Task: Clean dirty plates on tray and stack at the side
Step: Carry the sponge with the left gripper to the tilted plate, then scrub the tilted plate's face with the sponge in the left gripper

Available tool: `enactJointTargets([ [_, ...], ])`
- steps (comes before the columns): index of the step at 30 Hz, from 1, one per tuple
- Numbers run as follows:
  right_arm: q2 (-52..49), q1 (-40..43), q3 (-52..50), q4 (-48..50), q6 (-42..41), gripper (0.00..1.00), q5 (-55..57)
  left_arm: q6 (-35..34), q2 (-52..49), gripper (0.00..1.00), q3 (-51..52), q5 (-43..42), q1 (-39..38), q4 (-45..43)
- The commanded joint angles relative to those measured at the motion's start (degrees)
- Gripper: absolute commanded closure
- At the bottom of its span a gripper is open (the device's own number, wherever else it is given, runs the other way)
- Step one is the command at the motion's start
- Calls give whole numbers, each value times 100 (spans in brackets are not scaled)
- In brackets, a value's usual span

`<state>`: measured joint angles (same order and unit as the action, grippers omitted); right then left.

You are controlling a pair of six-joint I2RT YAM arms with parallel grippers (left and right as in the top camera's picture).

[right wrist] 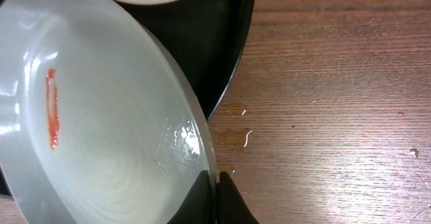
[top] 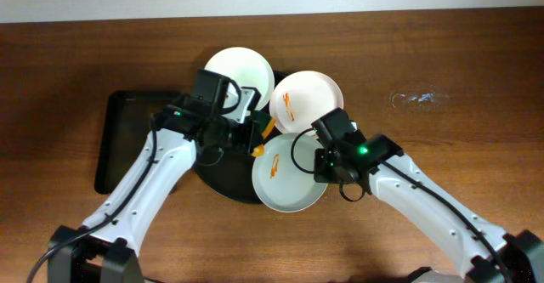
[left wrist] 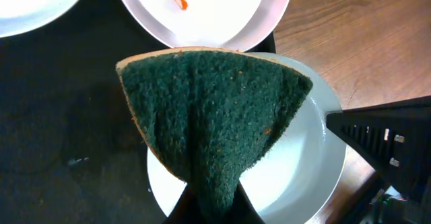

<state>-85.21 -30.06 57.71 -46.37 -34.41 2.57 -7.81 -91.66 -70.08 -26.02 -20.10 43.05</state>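
Two white dirty plates lie on the round black tray [top: 219, 179], and a third is held up above it, in front. The front plate [top: 289, 181] carries an orange smear [right wrist: 52, 109], and my right gripper [right wrist: 214, 190] is shut on its right rim. That plate [right wrist: 101, 130] reaches past the tray's edge [right wrist: 225, 42]. My left gripper [left wrist: 214, 207] is shut on a green sponge [left wrist: 215, 109], which hangs over the front plate [left wrist: 303, 170]; whether it touches the plate I cannot tell. The back right plate [top: 306, 100] is also smeared orange. The back left plate [top: 240, 69] looks plain, partly hidden by the left wrist.
A rectangular black tray [top: 126, 138] lies left of the round one. Dark wood tabletop [right wrist: 337, 103] stretches to the right, with a pale smudge [top: 414, 98] and a few white crumbs [right wrist: 247, 138]. The right arm [left wrist: 384, 136] stands close beside the sponge.
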Motion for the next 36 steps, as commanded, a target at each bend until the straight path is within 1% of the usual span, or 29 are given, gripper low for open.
enactJointTargets([
  [1,-376,-39,103,57,57,96,-192,-201,-188,100,-122,337,-127,-101],
  [3,-601,-42,103,138,55,96,-232,-201,-243,100,-122,334,-61,-83],
  [5,-710,-42,103,201,52,96,-236,-199,-345,100,-120,332,-96,140],
  [7,-717,-42,105,243,52,96,-234,-197,-522,100,-120,332,-238,337],
  [9,-717,-42,105,232,52,96,-236,-201,-774,100,-118,280,-446,249],
  [12,-717,-42,105,221,52,96,-236,-199,-964,100,-120,-387,-719,267],
  [13,-717,-42,105,221,52,96,-236,-201,-964,100,-120,-444,-780,315],
  [17,-717,-42,105,221,55,96,-254,-201,-1045,100,-72,-245,-935,466],
  [20,-717,-42,105,219,52,96,-304,-203,-1425,100,-35,-223,-1185,365],
  [23,-717,-42,105,219,52,96,-365,-203,-1652,100,-35,26,-1244,284],
  [27,-717,-42,105,173,55,96,-365,-203,-1703,100,-28,341,-1292,267],
  [28,-717,-42,105,166,55,96,-365,-210,-1738,100,-17,592,-1368,264],
  [30,-717,-42,105,155,55,96,-365,-354,-1768,100,0,787,-1408,234],
  [33,-717,-42,105,151,55,96,-365,-505,-1895,100,61,787,-1414,4],
  [36,-717,-42,105,149,55,96,-365,-503,-2227,100,111,787,-1414,-179],
])
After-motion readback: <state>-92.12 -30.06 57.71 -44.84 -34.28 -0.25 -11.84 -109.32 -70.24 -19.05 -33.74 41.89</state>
